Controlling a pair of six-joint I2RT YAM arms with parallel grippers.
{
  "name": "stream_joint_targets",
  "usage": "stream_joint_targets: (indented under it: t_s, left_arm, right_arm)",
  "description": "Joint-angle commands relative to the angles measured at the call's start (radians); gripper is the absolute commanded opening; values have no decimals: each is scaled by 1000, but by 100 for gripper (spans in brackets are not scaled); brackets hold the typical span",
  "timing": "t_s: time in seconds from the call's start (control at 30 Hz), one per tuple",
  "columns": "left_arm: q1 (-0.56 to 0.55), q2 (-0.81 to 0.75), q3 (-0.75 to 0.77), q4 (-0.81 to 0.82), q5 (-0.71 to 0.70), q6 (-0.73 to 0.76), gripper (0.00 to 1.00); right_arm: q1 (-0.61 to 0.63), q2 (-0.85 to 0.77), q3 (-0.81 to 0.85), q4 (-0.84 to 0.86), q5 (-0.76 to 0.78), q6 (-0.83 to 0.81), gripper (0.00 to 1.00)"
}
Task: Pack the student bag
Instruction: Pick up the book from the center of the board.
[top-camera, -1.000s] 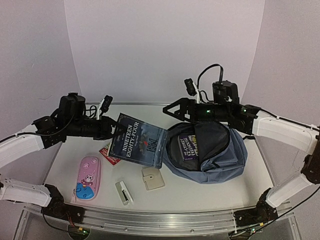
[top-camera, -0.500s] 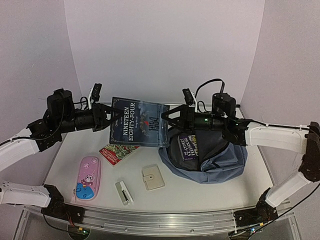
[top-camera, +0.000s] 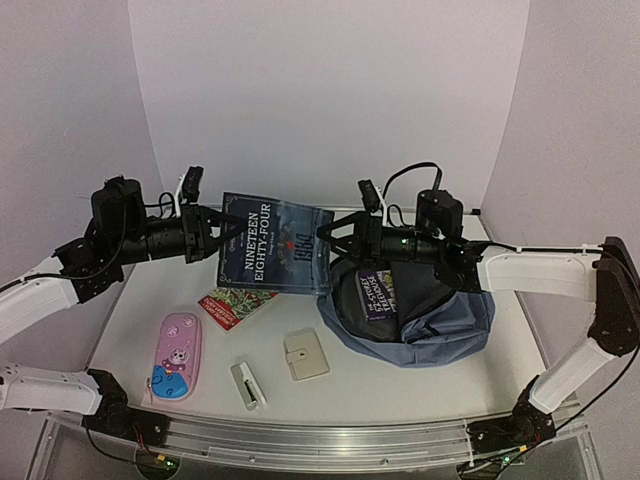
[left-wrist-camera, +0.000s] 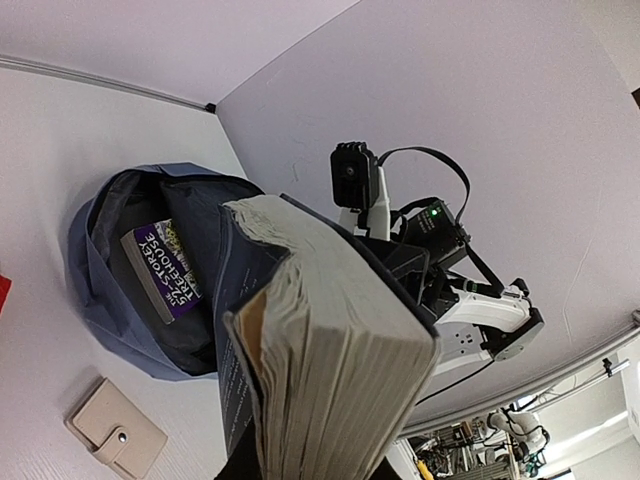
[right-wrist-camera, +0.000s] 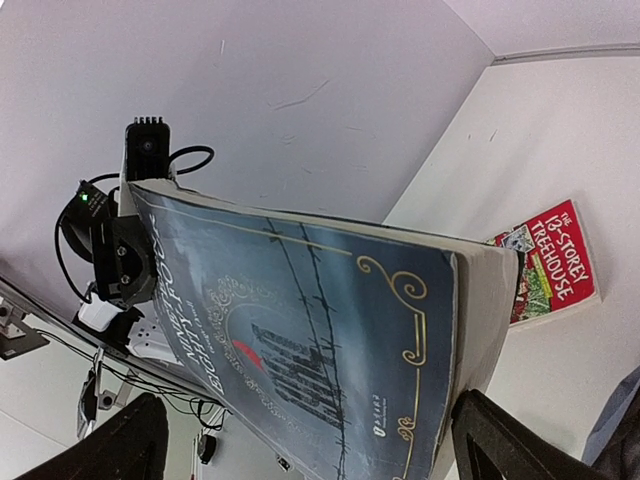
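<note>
Pale lilac walls (top-camera: 330, 90) are closing in a white table (top-camera: 400, 385) on three sides. The left arm is reaching in from 9 o'clock, its forearm running nearly level above the table. The right arm is stretching across from 3 o'clock at about the same height, toward the left arm.

The backpack (top-camera: 455, 320) is lying at 3 o'clock on the table, below the right arm, with its mouth gaping open. A purple book (top-camera: 378, 293) is sitting inside it.

The left gripper (top-camera: 215, 240) is clamping narrowly on the left edge of a dark blue book (top-camera: 275, 245), holding it up in the air over the middle of the table. The right gripper (top-camera: 330, 236) is standing wide open at the book's right edge. In the right wrist view the book is filling the space between its fingers (right-wrist-camera: 505, 440), and whether they are touching it cannot be told.

A red book (top-camera: 237, 306), a pink pencil case (top-camera: 177, 355), a beige wallet (top-camera: 305, 356) and a white stapler (top-camera: 248, 385) are lying between 6 and 8 o'clock.
</note>
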Motion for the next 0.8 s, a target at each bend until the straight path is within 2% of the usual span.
stream_joint_targets:
  t_s: [0.0,0.3,0.47,0.6,0.67,0.77]
  left_arm:
    - [-4,-76,57,217,54,-19,0]
    - [-2,-140,64,126,3,16,0]
    - [-3,-118,75,134,41,8,0]
    - [-3,-61,76,214,117,-22,0]
    - [-3,-37,78,247,143,-32,0]
    - [-3,-21,81,251,138,-26,0]
  right_arm:
    - [2,12,-1,33,3,13,98]
    - [-16,-7,-27,34,3,15,98]
    - [-15,-17,-22,112,-127,38,98]
    - [-15,-27,-22,188,-196,79,97]
    - [-14,-30,-22,211,-209,91,93]
    - [-11,-29,-32,288,-248,146,75]
